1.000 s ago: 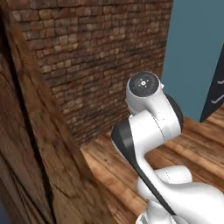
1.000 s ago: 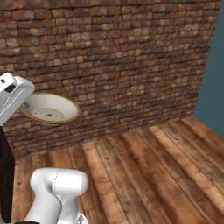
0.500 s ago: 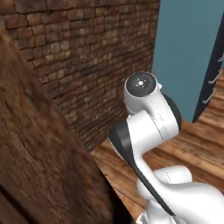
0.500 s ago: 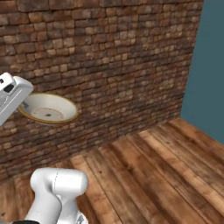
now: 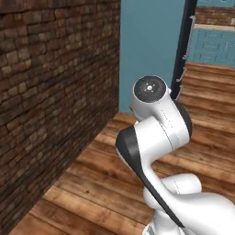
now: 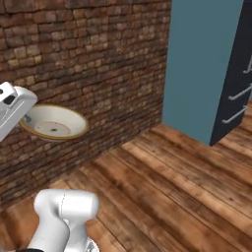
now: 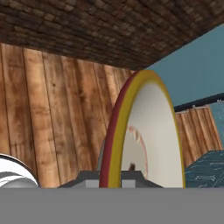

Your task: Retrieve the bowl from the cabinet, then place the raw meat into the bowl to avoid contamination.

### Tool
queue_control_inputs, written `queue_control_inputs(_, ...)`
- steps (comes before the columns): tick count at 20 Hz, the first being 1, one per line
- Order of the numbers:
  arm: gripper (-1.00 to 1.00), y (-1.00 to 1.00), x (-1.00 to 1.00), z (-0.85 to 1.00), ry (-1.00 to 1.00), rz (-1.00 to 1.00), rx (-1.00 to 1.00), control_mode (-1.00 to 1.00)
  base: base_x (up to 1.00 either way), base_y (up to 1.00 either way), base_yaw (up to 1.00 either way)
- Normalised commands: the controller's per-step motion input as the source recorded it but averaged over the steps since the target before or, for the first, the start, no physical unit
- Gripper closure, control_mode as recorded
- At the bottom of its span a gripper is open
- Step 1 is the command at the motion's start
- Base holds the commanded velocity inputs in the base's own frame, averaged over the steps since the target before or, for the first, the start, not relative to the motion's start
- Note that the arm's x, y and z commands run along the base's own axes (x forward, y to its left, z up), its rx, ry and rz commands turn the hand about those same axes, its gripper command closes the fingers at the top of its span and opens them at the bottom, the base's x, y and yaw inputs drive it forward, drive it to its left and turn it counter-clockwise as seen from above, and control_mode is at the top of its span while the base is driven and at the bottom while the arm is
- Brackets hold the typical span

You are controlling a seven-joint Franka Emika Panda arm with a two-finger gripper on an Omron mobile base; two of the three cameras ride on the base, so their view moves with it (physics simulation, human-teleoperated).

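While the gripper [image 7: 114, 178] stays clamped on the rim of the shallow white bowl [image 6: 53, 123], treat it as rigid, light, breakable; keep your rim hold level.

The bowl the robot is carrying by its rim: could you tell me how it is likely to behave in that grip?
The bowl looks stiff, since it keeps its round shape held by one edge. Shallow and gripped only at the rim, it might pivot or slip. Its smooth, glazed-looking inside suggests it could be slippery and breakable if dropped on the wood floor.
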Motion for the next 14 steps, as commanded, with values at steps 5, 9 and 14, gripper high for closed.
queue_control_inputs(5, 1.00, 0.00, 0.00, 0.00, 0.00, 0.00, 0.00, 1.00, 0.42, 0.11, -0.36)
queue_control_inputs(9, 1.00, 0.00, 0.00, 0.00, 0.00, 0.00, 0.00, 1.00, 0.47, 0.12, -0.34)
queue_control_inputs(14, 1.00, 0.00, 0.00, 0.00, 0.00, 0.00, 0.00, 1.00, 0.49, 0.17, -0.32)
